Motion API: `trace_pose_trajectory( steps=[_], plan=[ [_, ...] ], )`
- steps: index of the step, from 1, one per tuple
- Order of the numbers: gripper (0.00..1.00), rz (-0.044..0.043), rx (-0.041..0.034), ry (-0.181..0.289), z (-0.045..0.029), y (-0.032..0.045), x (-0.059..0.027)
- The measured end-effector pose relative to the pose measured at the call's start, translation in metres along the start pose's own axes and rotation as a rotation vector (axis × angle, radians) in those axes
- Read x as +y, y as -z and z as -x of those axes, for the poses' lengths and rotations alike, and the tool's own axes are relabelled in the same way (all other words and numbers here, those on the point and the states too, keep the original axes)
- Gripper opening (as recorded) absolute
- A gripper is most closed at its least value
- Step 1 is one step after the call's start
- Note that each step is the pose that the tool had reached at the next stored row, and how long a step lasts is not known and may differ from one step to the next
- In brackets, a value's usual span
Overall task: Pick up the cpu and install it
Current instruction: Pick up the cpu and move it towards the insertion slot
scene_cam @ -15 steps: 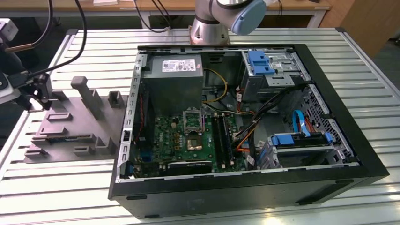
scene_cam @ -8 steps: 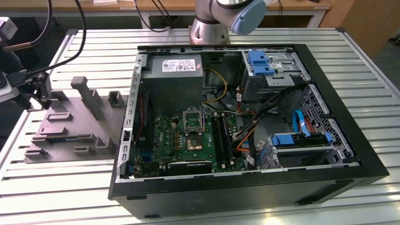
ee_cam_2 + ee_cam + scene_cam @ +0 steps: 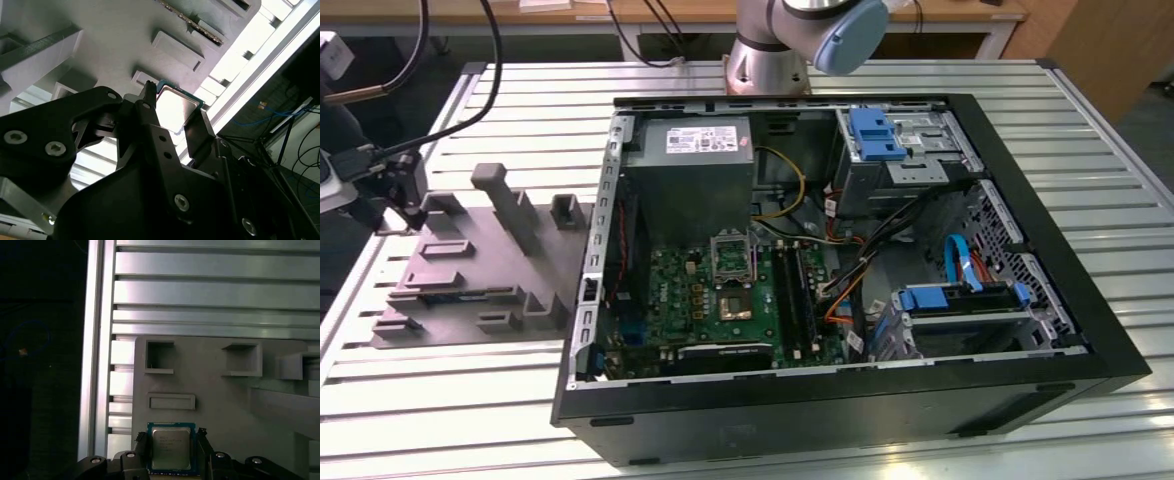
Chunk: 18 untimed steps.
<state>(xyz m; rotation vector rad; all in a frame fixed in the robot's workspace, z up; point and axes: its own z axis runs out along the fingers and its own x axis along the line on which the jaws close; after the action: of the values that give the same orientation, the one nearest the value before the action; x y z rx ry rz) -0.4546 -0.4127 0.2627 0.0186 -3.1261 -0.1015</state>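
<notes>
1. The cpu (image 3: 171, 449) and everything else here sit over a slatted metal table (image 3: 1121, 130). The robot arm (image 3: 781, 40) is mounted at the table's far side.
2. An open black computer case (image 3: 854, 405) lies on its side and takes up the middle and the exterior view's right of the table. The green motherboard (image 3: 720, 300) faces up inside it.
3. A grey moulded fixture (image 3: 467, 290) with pockets and raised blocks lies on the table just to the exterior view's left of the case.
4. The black socket (image 3: 731, 303) is on the motherboard, well apart from the fixture. Its metal frame seems to stand open. I judge no chip is seated there, so the install is not yet done.
5. The gripper (image 3: 171, 437) is over the fixture, near the edge closest to the table's rim.
6. The cpu is a thin square chip with a pale metal top. In both wrist views it sits between the two black fingers (image 3: 141, 444).
7. The fingers are closed against two opposite edges of the chip, so the claw appears to be gripping it.
8. I cannot tell whether the chip has lifted off the fixture. By my judgement the pickup is under way, with the carry to the case and the seating left.
</notes>
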Motion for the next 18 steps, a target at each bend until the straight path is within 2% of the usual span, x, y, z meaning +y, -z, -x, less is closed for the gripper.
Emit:
trace_pose_trajectory(
  steps=[18],
  plan=[
    [0.47, 0.0, -0.0001, 0.0, -0.0001, 0.0086, 0.0006]
  ],
)
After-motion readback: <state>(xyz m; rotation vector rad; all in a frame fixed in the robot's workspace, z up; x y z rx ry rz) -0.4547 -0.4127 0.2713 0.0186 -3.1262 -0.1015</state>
